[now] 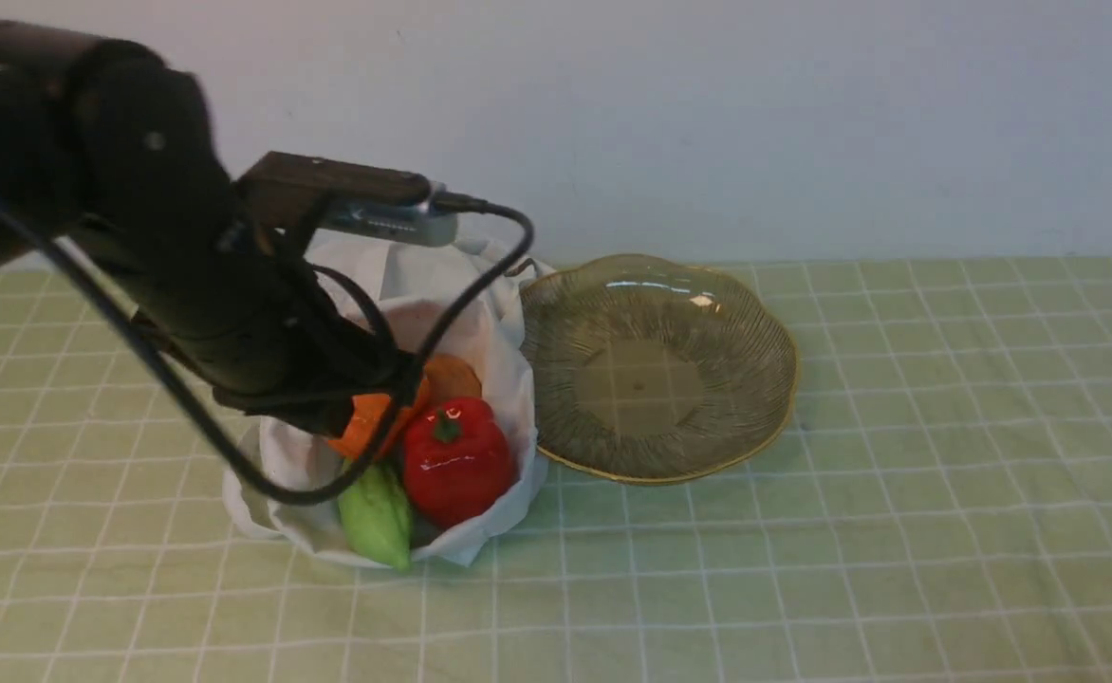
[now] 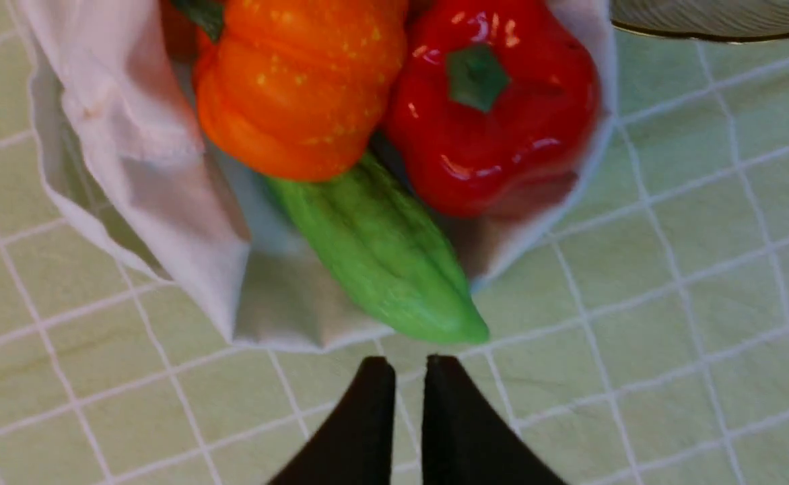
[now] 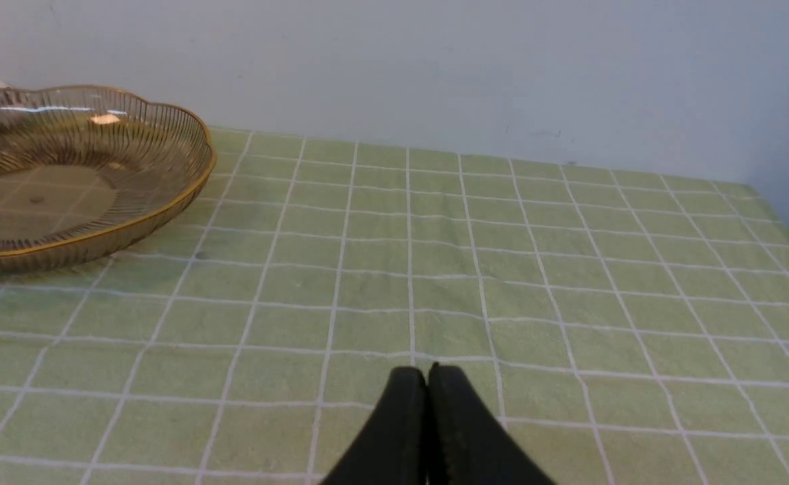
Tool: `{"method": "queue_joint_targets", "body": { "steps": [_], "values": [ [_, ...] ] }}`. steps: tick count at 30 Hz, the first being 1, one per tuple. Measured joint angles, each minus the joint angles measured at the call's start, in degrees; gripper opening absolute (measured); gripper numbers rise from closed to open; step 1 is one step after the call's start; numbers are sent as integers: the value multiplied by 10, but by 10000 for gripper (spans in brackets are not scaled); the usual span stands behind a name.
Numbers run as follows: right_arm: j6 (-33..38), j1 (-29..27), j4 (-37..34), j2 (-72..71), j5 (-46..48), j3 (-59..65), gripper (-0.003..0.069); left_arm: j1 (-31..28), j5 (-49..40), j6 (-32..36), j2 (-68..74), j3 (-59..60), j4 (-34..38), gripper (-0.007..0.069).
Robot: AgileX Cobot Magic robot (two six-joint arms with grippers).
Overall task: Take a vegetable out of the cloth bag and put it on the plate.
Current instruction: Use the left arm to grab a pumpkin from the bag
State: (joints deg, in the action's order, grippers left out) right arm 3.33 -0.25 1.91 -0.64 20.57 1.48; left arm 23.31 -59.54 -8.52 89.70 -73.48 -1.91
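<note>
The orange ribbed pumpkin lies in the open white cloth bag, partly hidden by my left arm in the front view. The amber glass plate stands just right of the bag with nothing on it. In the left wrist view my left gripper hangs over the tablecloth at the bag's near edge, close to the green gourd's tip. Its fingers stand a narrow crack apart with nothing between them. My right gripper is shut and empty over bare cloth, to the right of the plate.
A glossy red bell pepper and a bumpy green gourd share the bag with the pumpkin. A green checked tablecloth covers the table, and a pale wall runs along the back.
</note>
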Motion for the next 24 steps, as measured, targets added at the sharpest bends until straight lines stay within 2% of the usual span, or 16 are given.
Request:
{"method": "queue_joint_targets", "body": {
  "steps": [2,4,5,6,8,10,11,13,16,20,23,24],
  "values": [
    [0,0,0,0,0,0,-15,27,10,-48,32,-23,-72,190],
    [0,0,0,0,0,0,-15,38,19,-67,43,-32,-103,241],
    [0,0,0,0,0,0,-15,47,34,-85,57,-39,-133,334],
    [0,0,0,0,0,0,-15,47,39,-88,60,-40,-136,343],
    [0,0,0,0,0,0,-15,52,58,-96,75,-42,-164,450],
    [0,0,0,0,0,0,-15,53,64,-97,81,-43,-170,490],
    [0,0,0,0,0,0,-15,53,71,-98,93,-43,-176,549],
    [0,0,0,0,0,0,-15,53,75,-100,107,-43,-184,588],
    [0,0,0,0,0,0,-15,53,77,-100,124,-43,-190,608],
    [0,0,0,0,0,0,-15,53,89,-100,150,-43,-200,588],
    [0,0,0,0,0,0,-15,53,90,-103,166,-43,-219,540],
    [0,0,0,0,0,0,-15,53,91,-110,173,-43,-232,495]
  ]
}}
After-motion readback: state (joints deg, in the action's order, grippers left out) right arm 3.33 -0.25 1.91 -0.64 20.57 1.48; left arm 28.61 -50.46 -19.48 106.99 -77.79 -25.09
